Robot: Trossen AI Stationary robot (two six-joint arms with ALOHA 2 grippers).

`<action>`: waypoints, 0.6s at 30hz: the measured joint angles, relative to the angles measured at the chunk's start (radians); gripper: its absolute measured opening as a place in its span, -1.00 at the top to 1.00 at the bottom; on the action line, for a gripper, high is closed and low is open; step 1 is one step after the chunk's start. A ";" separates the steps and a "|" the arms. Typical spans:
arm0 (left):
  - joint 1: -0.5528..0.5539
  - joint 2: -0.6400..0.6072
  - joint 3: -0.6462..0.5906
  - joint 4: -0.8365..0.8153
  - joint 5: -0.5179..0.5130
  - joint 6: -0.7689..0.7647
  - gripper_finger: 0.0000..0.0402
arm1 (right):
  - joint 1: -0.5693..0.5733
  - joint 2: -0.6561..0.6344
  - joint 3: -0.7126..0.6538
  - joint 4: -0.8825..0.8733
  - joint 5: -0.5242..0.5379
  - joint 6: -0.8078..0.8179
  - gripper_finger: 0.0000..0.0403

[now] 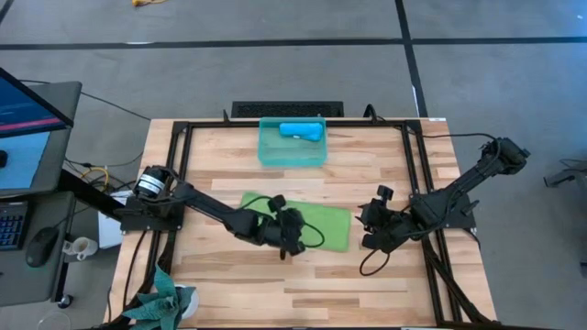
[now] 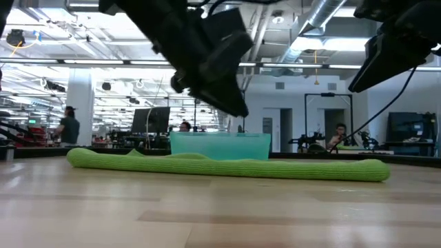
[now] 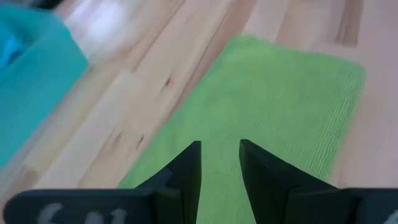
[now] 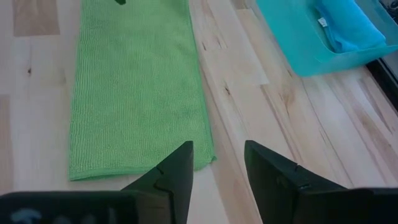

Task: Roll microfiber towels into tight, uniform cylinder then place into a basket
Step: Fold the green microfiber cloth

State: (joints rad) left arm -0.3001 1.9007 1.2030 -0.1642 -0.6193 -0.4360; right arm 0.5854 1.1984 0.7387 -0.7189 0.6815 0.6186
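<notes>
The lime green microfiber towel (image 1: 330,225) lies flat on the wooden table as a long strip, also seen in the low view (image 2: 227,167). My left gripper (image 3: 221,174) hovers open above the strip's left half (image 1: 292,234), clear of the cloth (image 2: 234,103). My right gripper (image 4: 217,174) stands open, raised just off the strip's right end (image 1: 371,229). The teal basket (image 1: 292,147) stands at the table's far side, and the rolled sky-blue towel (image 1: 303,130) lies inside it.
A black metal frame (image 1: 183,183) runs around the tabletop. A dark keyboard-like bar (image 1: 286,109) lies beyond the far edge. A green plant (image 1: 165,302) sits at the near left corner. Bare wood (image 1: 303,284) stretches between the towel and the near edge.
</notes>
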 joint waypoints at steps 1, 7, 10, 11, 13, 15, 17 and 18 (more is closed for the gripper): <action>0.003 0.000 0.000 0.013 0.000 0.011 0.49 | 0.000 0.000 0.000 0.000 0.000 0.000 0.18; 0.031 0.020 -0.026 0.078 0.108 0.021 0.49 | 0.000 0.000 0.000 -0.001 0.000 -0.002 0.18; 0.037 0.074 -0.026 0.146 0.155 0.047 0.49 | -0.003 0.000 0.000 -0.001 0.000 -0.002 0.18; 0.039 0.095 -0.023 0.170 0.174 0.060 0.49 | -0.005 0.000 0.000 -0.003 -0.001 -0.002 0.18; 0.043 0.132 -0.014 0.175 0.198 0.074 0.49 | -0.009 -0.001 0.000 -0.002 0.000 -0.002 0.18; 0.044 0.163 0.001 0.172 0.219 0.074 0.49 | -0.012 0.000 0.000 -0.006 -0.002 -0.002 0.17; 0.045 0.165 0.008 0.143 0.231 0.075 0.49 | -0.012 -0.001 0.000 -0.006 0.000 -0.002 0.18; 0.045 0.165 0.012 0.136 0.239 0.075 0.49 | -0.012 -0.001 0.000 -0.008 0.000 -0.006 0.18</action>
State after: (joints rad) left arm -0.2554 2.0655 1.2148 -0.0282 -0.3802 -0.3611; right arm 0.5734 1.1976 0.7391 -0.7272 0.6811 0.6125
